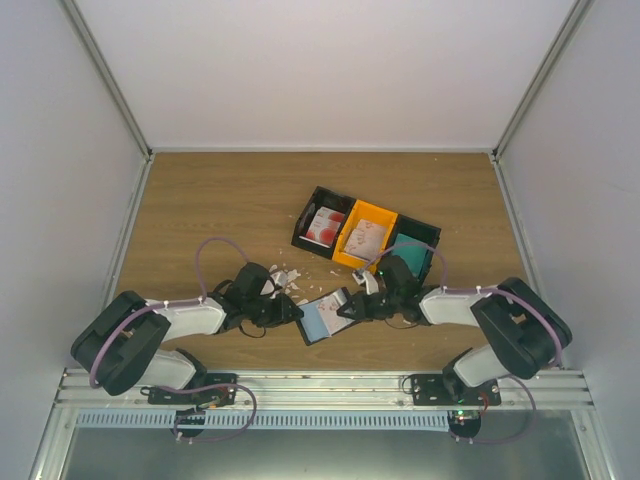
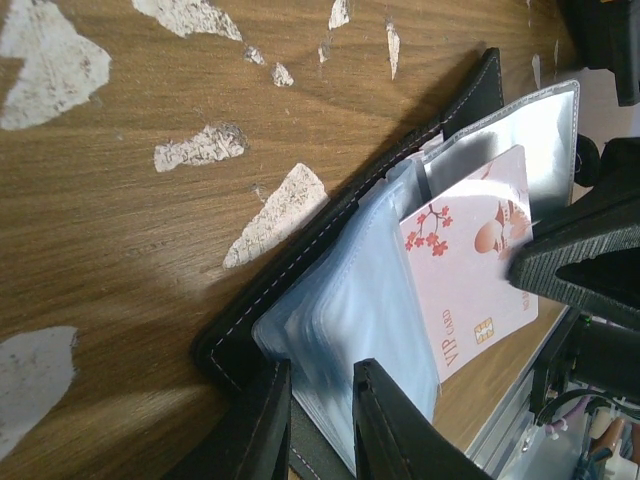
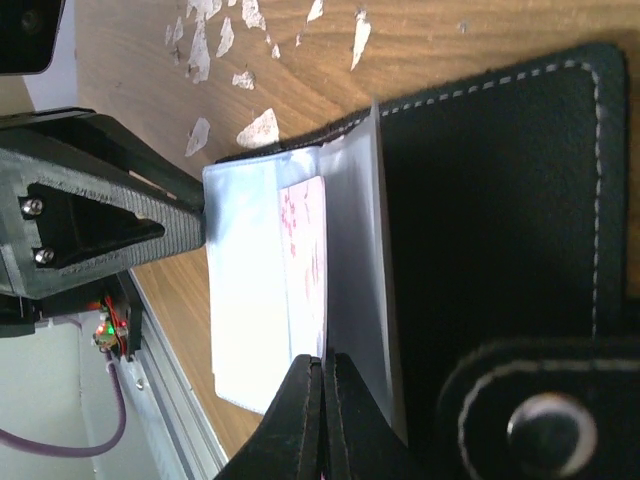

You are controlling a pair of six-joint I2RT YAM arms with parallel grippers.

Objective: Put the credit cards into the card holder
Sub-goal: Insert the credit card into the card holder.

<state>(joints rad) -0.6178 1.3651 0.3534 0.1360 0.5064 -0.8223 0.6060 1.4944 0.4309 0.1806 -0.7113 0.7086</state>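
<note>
Open card holder [image 2: 340, 320] on bench [image 2: 100, 260] — left end effector [image 2: 320, 375] clamps its sleeves; right end effector [image 3: 320, 365] pinches pink card [image 2: 465, 270] — lettering legible left-wrist only.

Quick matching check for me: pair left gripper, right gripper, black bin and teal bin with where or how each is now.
1 left gripper
2 right gripper
3 black bin
4 teal bin

A right end of bin row
B shut on pink VIP card
C left end of bin row
D shut on card holder sleeves

Pairs: 1-D, 2-B, 3-C, 4-A
</note>
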